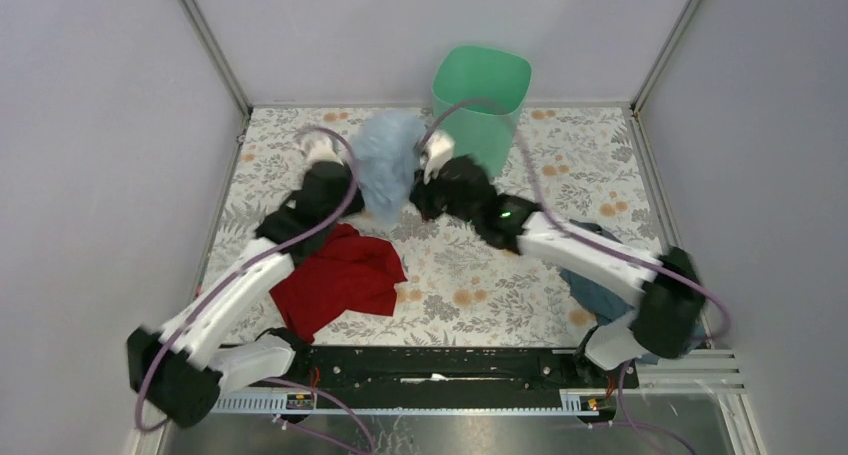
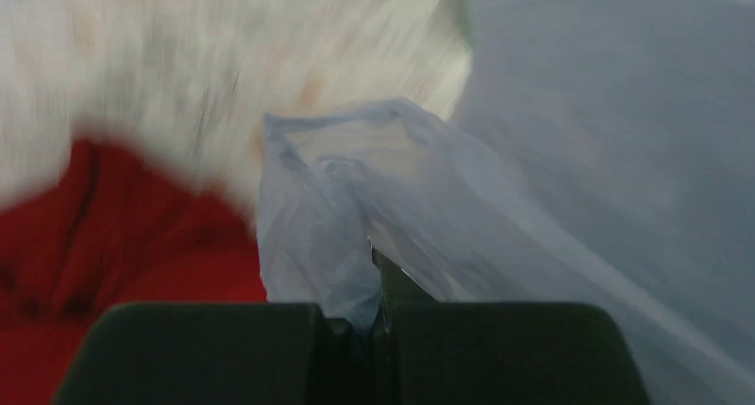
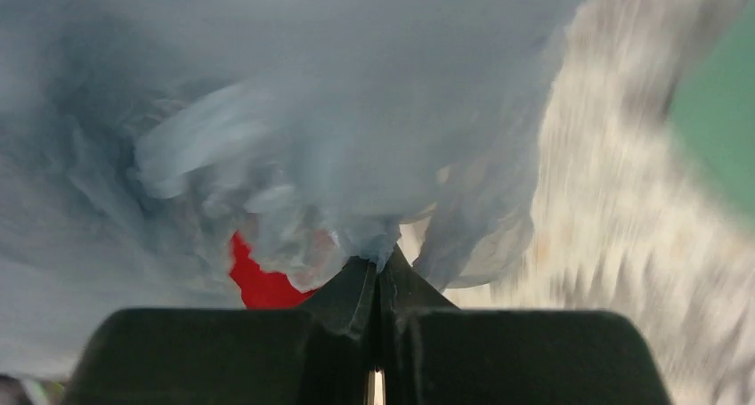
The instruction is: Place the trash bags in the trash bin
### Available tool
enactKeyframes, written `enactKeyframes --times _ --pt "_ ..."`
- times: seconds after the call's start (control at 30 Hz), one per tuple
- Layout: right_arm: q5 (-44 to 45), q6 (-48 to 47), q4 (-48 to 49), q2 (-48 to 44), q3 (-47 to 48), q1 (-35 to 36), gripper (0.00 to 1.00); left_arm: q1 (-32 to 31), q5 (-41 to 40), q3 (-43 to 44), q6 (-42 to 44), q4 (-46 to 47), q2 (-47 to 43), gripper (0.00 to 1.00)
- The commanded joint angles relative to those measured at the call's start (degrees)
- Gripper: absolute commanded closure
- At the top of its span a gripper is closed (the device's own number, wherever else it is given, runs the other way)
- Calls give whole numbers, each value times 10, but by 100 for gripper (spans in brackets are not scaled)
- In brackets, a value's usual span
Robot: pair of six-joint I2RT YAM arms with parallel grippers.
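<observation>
At table's [image 1: 480, 275] far edge stood one mint bin [image 1: 490, 135] (smooth, tapered plastic). Just beside it, thin crinkly pale-blue bag [image 1: 388, 165] hung clamped in left gripper [image 2: 376, 264] and right gripper [image 3: 378, 267]. Two cloths: red cloth [image 1: 340, 275], teal cloth [image 1: 592, 297] lay nearer.

Lab booth with grey panels [image 1: 90, 125]

The top camera is looking down on the pale blue trash bag [image 1: 388, 165]; both wrist cameras are facing it close-up.

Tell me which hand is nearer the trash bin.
Right. The right hand is just left of the trash bin; the left hand is farther left, beyond the pale blue bag.
</observation>
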Motion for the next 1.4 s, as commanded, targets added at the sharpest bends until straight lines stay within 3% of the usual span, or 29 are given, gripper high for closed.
enactKeyframes --times 0.0,0.03,0.2,0.27,0.37,0.5,0.63,0.8,0.97,1.03,1.1,1.13,1.17,1.2,1.27,1.37 --pt "20 51 -99 56 -50 -1 100 10 86 -80 -24 -69 4 100" --pt "29 42 -127 53 -8 -1 100 14 118 -46 -9 -66 9 100" --pt "27 -17 -244 70 271 -1 100 15 146 305 49 -145 86 100" --pt "34 -22 -277 72 328 -1 100 16 138 371 53 -153 94 100" --pt "82 -11 -303 37 280 -1 100 16 126 356 50 -167 80 100" --pt "136 27 -270 -72 88 -2 100 16 60 239 34 -185 40 100" --pt "162 50 -278 -139 -20 -15 100 17 53 170 37 -181 19 100" --pt "123 65 -260 -116 -70 -39 100 20 79 137 16 -186 55 100" --pt "69 64 -264 2 23 -42 100 50 118 203 18 -207 138 100" --pt "71 49 -314 65 143 -44 100 91 154 297 22 -244 186 100" --pt "78 27 -398 122 313 -43 100 123 208 456 30 -307 231 100" --pt "83 15 -437 137 428 -37 100 125 233 527 40 -307 228 100" --pt "95 0 -447 136 479 -26 100 122 253 558 45 -272 198 100" --pt "110 -16 -429 122 495 -7 100 121 269 543 49 -210 150 100" --pt "84 -21 -320 46 433 7 100 120 252 420 37 -76 39 100" --pt "42 -3 -208 -23 269 7 100 121 177 282 25 -51 -40 100"
